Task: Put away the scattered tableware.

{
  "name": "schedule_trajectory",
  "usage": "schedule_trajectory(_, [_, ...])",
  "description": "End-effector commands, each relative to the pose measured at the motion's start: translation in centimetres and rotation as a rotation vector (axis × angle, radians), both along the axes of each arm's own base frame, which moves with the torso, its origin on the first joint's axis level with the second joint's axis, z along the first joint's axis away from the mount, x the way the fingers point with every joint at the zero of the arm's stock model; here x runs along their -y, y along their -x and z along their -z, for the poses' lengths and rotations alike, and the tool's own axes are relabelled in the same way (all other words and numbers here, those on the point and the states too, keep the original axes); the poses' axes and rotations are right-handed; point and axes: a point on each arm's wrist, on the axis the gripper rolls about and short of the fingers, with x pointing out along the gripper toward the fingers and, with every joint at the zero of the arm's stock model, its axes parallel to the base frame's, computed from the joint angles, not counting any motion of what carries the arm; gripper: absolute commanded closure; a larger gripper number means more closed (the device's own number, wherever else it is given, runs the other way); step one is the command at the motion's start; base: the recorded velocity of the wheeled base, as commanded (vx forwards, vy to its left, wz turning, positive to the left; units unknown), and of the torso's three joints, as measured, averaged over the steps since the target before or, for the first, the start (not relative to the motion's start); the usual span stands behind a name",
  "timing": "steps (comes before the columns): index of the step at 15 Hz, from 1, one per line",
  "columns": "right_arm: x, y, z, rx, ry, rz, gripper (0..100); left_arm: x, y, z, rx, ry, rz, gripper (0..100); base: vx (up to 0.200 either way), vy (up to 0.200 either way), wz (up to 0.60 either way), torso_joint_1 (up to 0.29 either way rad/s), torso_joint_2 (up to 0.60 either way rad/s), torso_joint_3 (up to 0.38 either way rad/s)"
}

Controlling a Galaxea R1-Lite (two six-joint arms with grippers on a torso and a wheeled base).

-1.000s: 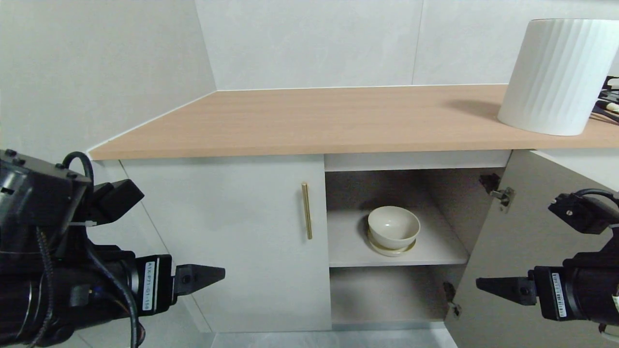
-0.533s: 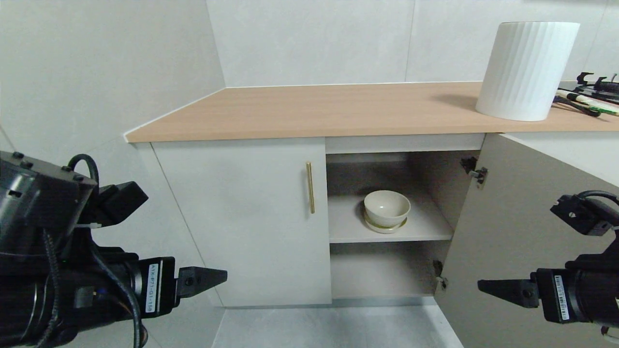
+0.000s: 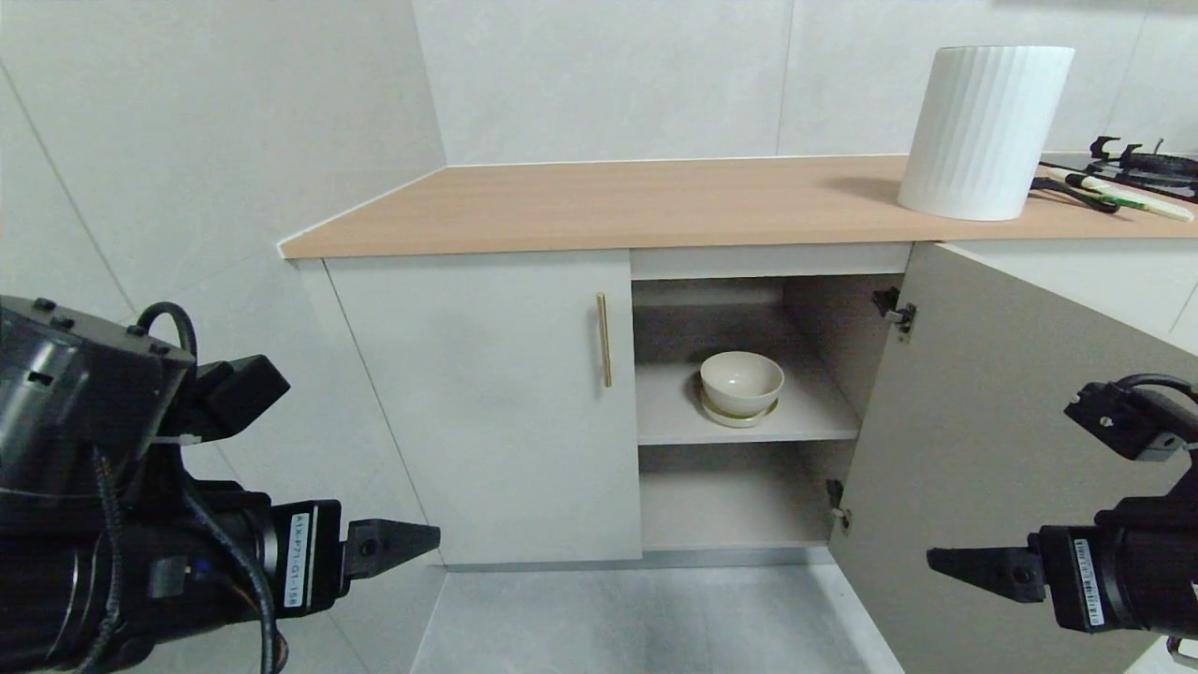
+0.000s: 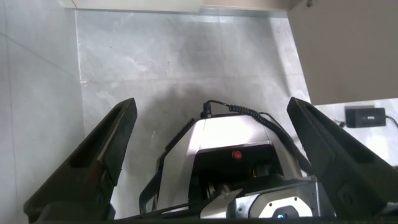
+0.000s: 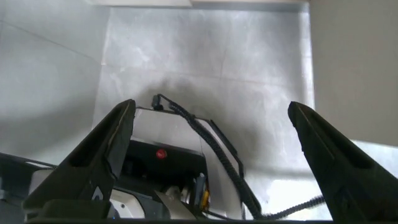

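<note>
Bowl (image 3: 741, 382) on the upper shelf (image 3: 810, 423)

Cream in colour, the bowl sits upright on a small saucer (image 3: 739, 417) in the right-hand compartment of the base cupboard, whose open door (image 3: 973, 421) is swung wide. The shut door (image 3: 487, 402) on the left has a vertical brass handle (image 3: 605, 339) just beside the opening. On the wooden countertop (image 3: 608, 201) above stands a white ribbed cylinder (image 3: 983, 131), with a few utensils (image 3: 1118, 192) lying just past it on the right. The left gripper (image 3: 416, 541) hangs low in front of the shut door, well apart from the bowl. The right gripper (image 3: 945, 562) hangs low before the open door. Their tips point toward each other. In each wrist view the jaws are spread wide over the grey floor (image 4: 186, 56), gripping nothing.
</note>
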Motion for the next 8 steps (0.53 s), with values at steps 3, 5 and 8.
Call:
schedule_trajectory(3, [0.0, 0.2, 0.1, -0.008, 0.02, -0.019, 0, 0.0, 0.0, 0.1, -0.002, -0.002, 0.0, 0, 0.0, 0.0, 0.0, 0.0, 0.0, 0.0])
schedule_trajectory(5, [0.6, 1.1, -0.1, -0.021, 0.063, -0.047, 0, 0.0, 0.0, 0.1, -0.002, -0.003, 0.001, 0, 0.0, 0.0, 0.0, 0.0, 0.0, 0.0])
schedule_trajectory(8, [1.6, 2.9, -0.4, -0.026, 0.132, -0.107, 0, 0.0, 0.0, 0.1, -0.003, -0.004, 0.001, 0, 0.0, 0.0, 0.0, 0.0, 0.0, 0.0])
